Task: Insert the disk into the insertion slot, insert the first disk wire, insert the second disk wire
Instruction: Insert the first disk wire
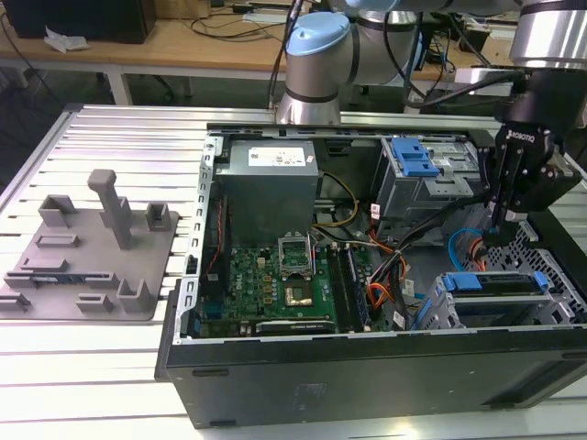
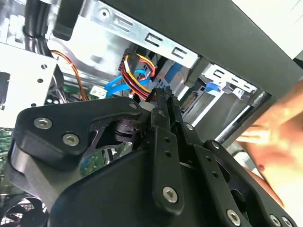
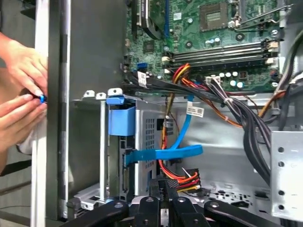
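The disk (image 1: 500, 310), in its blue carrier (image 1: 495, 281), lies inside the insertion slot (image 1: 438, 312) at the case's corner on the exterior view's right. A flat blue wire (image 3: 175, 152) runs to the disk's rear edge (image 3: 125, 163). My gripper (image 1: 498, 231) hangs just above and behind the slot. In both wrist views its fingers (image 3: 165, 185) are pressed together on the end of a bundle of red, yellow and black wires (image 3: 184, 177). The same gripper (image 2: 163, 94) and bundle (image 2: 137, 71) sit close to the slot's back.
A person's hands (image 3: 21, 94) work at the case's outer wall beside the slot. A taller grey cage with a blue latch (image 1: 413, 158) stands behind it. Thick black cables (image 3: 251, 127) cross the motherboard (image 1: 284, 275). A grey fixture plate (image 1: 92, 247) lies at the exterior view's left.
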Motion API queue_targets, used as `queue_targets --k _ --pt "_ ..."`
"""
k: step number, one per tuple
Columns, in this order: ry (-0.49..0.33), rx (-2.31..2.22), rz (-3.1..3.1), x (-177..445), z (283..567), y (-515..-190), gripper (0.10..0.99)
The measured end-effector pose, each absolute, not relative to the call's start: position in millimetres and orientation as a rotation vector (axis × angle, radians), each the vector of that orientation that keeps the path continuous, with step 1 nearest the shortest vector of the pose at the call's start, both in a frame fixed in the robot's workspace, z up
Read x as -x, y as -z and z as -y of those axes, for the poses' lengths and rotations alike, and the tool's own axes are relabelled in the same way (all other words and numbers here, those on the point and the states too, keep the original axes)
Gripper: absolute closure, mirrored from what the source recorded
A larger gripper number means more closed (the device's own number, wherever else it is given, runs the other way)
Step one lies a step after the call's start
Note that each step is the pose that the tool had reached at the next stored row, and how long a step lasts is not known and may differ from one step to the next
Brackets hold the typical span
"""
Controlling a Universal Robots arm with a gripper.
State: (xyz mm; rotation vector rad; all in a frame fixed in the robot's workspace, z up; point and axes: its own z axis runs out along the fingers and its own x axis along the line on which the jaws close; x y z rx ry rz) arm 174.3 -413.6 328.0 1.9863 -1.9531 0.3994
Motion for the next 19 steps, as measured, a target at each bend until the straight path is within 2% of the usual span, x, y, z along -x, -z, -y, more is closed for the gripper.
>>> queue_targets --k 11,16,19 --pt "-0.319 -2.045 2.012 -175 440 -335 0.922" --pt "-0.228 -2.102 2.067 -175 457 -345 0.922" --pt "-0.213 -2.110 2.075 -174 463 -351 0.922"
